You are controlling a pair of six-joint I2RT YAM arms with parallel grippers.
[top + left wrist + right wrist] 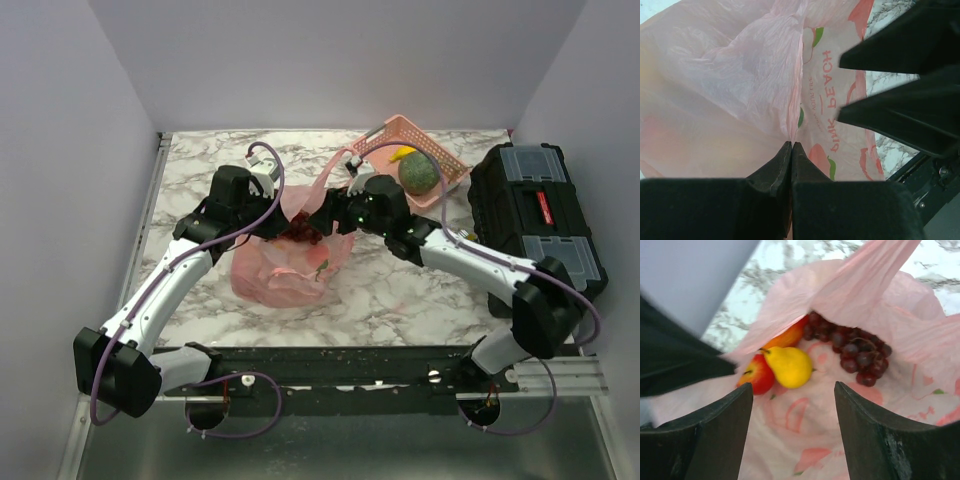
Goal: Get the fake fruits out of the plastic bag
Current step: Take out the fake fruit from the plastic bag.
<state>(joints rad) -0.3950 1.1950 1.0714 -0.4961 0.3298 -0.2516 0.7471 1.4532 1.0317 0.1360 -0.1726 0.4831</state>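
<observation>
The marble surface (400,290) has white walls (330,60) around it. My left jaws are squeezed tight on a fold of the pink plastic bag (290,265), which lies in the middle. My right jaws stand wide apart over the bag's mouth, holding nothing. Inside I see grapes (860,352), a yellow fruit (789,366) and a red apple (757,376). A pink basket (455,172) and a black box (535,215) sit on the right.

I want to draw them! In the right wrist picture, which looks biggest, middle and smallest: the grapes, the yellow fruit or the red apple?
1. grapes: the widest patch.
2. yellow fruit.
3. red apple: looks smallest, but it is partly hidden behind the yellow fruit, so those two are uncertain.
</observation>
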